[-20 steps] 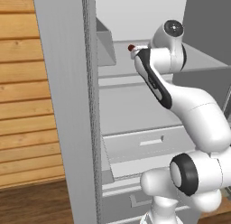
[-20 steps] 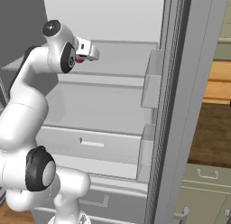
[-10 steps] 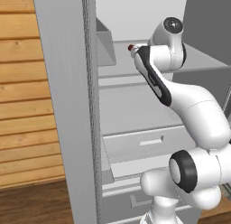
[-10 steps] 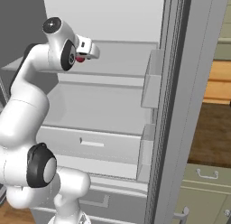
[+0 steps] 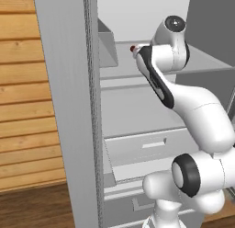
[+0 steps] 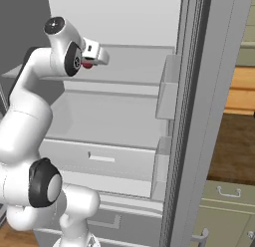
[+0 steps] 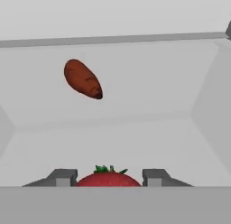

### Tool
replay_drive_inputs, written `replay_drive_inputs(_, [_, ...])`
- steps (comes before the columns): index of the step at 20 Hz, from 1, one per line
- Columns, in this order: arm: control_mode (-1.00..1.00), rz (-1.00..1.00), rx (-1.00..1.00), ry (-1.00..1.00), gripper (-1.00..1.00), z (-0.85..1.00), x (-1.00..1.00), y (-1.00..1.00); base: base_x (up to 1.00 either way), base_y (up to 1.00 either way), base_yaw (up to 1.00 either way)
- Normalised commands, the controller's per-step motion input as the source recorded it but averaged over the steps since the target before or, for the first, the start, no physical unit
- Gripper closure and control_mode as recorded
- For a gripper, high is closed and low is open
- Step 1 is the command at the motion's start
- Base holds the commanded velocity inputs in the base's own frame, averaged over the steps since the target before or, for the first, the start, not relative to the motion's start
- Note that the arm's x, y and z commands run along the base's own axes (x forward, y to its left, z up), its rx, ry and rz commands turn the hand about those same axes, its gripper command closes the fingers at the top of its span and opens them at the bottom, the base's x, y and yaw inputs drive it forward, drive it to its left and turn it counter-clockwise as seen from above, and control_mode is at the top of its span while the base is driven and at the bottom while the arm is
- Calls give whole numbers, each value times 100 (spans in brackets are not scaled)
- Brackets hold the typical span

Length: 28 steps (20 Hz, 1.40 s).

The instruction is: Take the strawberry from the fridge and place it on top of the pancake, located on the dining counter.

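The fridge [image 6: 129, 22] stands open in front of me, and my arm reaches onto its upper shelf [image 5: 202, 61]. The strawberry [image 7: 108, 178], bright red with a green top, lies on that shelf between my fingertips [image 7: 64, 175]. Both tips press against its sides, so my gripper [image 7: 108, 175] is shut on it. From the base views the strawberry [image 6: 87, 65] is a small red spot under the hand [image 6: 94, 53], and the gripper [image 5: 134, 49] sits at the shelf's front. The pancake and the dining counter are out of view.
A darker, elongated red-brown item [image 7: 83, 79] lies farther back on the same shelf. Door bins [image 6: 167, 94] hang on the open right door, a bin [image 5: 106, 50] on the left door. Drawers [image 6: 99, 159] sit below the shelves. Wood panelling [image 5: 23, 107] flanks the fridge on the left.
The jaws have closed in from wide open onto the strawberry's sides. The arm has hardly moved.
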Motion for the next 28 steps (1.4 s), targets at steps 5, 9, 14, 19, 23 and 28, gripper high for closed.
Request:
replay_drive_inputs(5, [-100, 0, 6, -25, 100, 0, -81, 0, 0, 0, 0])
replay_drive_inputs(9, [-100, 0, 8, -13, 100, 17, -100, 0, 0, 0, 0])
replay_drive_inputs(14, [-100, 0, 2, 16, 100, 2, -100, -3, 0, 0, 0])
replay_drive_inputs(19, [-100, 0, 0, 33, 100, 0, -100, -7, 0, 0, 0])
replay_drive_inputs(23, [-100, 1, -2, 28, 100, -49, -96, -2, 0, 0, 0])
replay_drive_inputs(28, [-100, 3, -3, 17, 100, -92, -58, -1, 0, 0, 0])
